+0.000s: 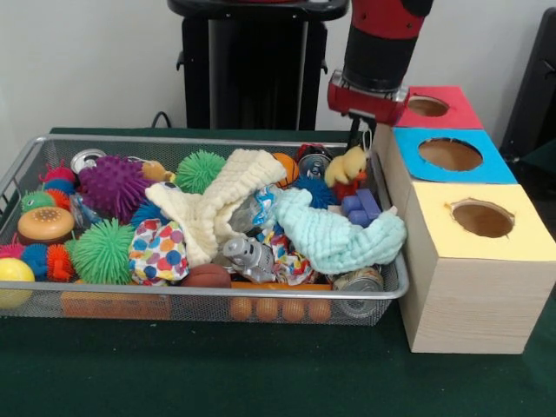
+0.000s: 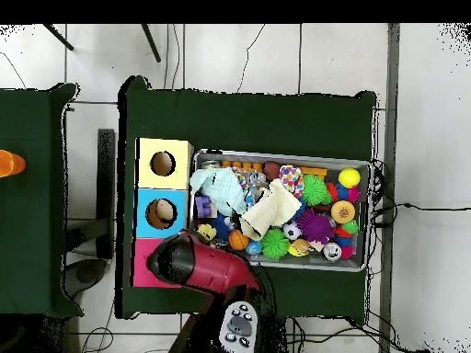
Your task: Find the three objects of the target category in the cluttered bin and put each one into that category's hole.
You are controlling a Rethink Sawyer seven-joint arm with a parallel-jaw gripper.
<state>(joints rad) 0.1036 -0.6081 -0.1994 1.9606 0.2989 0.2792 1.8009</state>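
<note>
The silver wire-mesh bin [image 1: 200, 142] lies on the green table and is full of clutter. It also shows in the overhead view [image 2: 361, 167]. Three wooden boxes stand at its right end, each with a round hole: red-topped [image 1: 452, 109], blue-topped [image 1: 491, 165], yellow-topped [image 1: 521, 239]. My gripper [image 1: 360, 139] hangs under the red arm at the bin's far right corner, just above a yellow duck toy [image 1: 347, 167]. I cannot tell whether it touches the duck. In the overhead view the arm [image 2: 198, 262] hides the gripper and most of the red box.
In the bin lie a cream cloth [image 1: 217, 204], a mint cloth [image 1: 339, 234], a purple spiky ball [image 1: 113, 184], green spiky balls [image 1: 104, 250], tin cans [image 1: 313, 163], blue blocks [image 1: 360, 207], a burger toy [image 1: 45, 224] and a yellow ball [image 1: 13, 274].
</note>
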